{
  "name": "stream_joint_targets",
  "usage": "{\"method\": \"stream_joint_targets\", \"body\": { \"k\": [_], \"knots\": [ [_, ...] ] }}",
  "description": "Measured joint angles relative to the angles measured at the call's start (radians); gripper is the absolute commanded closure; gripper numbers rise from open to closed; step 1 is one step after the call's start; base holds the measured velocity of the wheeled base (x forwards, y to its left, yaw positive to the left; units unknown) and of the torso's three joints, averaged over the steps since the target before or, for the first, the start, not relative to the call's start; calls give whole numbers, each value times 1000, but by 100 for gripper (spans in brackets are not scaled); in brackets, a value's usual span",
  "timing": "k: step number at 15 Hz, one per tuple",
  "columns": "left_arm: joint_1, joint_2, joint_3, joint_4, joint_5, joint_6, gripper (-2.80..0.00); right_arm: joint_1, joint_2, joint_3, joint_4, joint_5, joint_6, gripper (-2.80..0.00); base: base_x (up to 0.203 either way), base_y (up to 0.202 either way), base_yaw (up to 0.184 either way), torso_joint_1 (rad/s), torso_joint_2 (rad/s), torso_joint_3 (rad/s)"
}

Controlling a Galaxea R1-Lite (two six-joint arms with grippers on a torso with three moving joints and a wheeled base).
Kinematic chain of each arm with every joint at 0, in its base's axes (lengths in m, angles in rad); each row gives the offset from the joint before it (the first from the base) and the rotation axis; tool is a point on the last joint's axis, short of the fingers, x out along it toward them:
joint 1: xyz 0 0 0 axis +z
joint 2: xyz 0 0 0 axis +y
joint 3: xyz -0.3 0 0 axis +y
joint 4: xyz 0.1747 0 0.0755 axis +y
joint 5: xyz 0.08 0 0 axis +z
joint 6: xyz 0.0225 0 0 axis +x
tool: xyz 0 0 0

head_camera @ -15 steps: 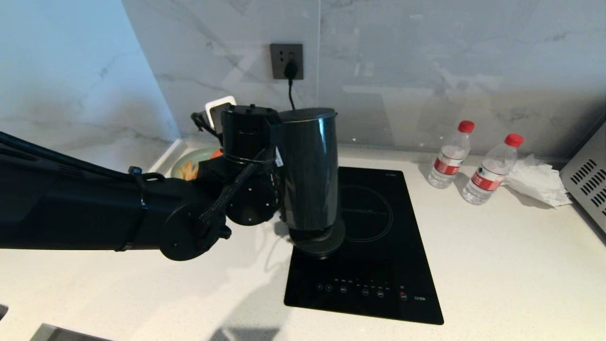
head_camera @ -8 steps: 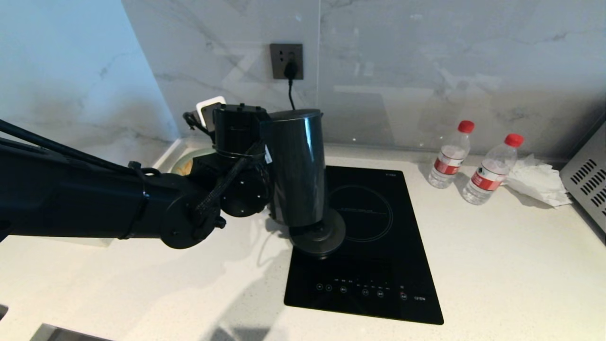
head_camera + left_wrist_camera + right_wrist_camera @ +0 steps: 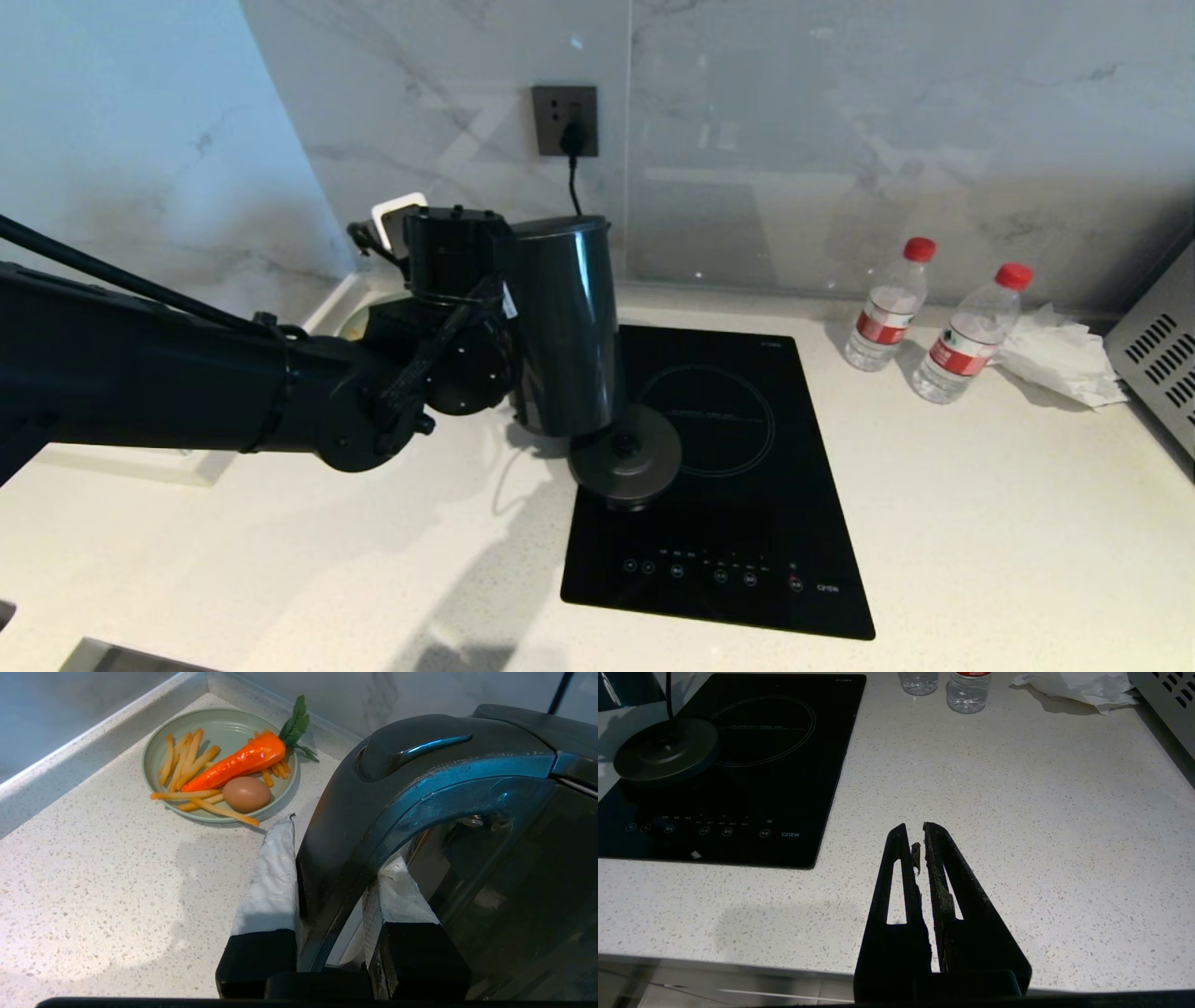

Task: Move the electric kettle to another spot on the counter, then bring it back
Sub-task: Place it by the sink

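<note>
Left gripper (image 3: pixel 327 877) clamps the electric kettle (image 3: pixel 560 327) handle; keep it upright, set down left on counter (image 3: pixel 934 523).

A black cooktop (image 3: pixel 738 485) carries a round power base (image 3: pixel 625 457) at its left edge. 2 red-capped water bottles (image 3: pixel 885 306) stand beside crumpled tissue (image 3: pixel 1060 359). A green plate (image 3: pixel 219 728) holds a carrot (image 3: pixel 233 765), egg (image 3: pixel 246 794) and fries (image 3: pixel 180 760).

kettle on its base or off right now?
Off. The electric kettle hangs in the left claw, shut on its handle, above and left of the bare power base on the cooktop.
</note>
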Motion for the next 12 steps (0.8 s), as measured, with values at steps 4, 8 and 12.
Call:
{"method": "stream_joint_targets", "body": {
  "k": [4, 8, 12],
  "knots": [
    [26, 16, -2, -1, -15, -1, 0, 0, 0, 0, 0, 0, 0, 0, 0, 0, 0, 0, 0, 0],
    [62, 41, -15, -1, -21, -1, 0, 0, 0, 0, 0, -1, 0, 0, 0, 0, 0, 0, 0, 0],
    [82, 53, -31, -2, -24, -2, 0, 0, 0, 0, 0, 0, 0, 0, 0, 0, 0, 0, 0, 0]
  ]
}}
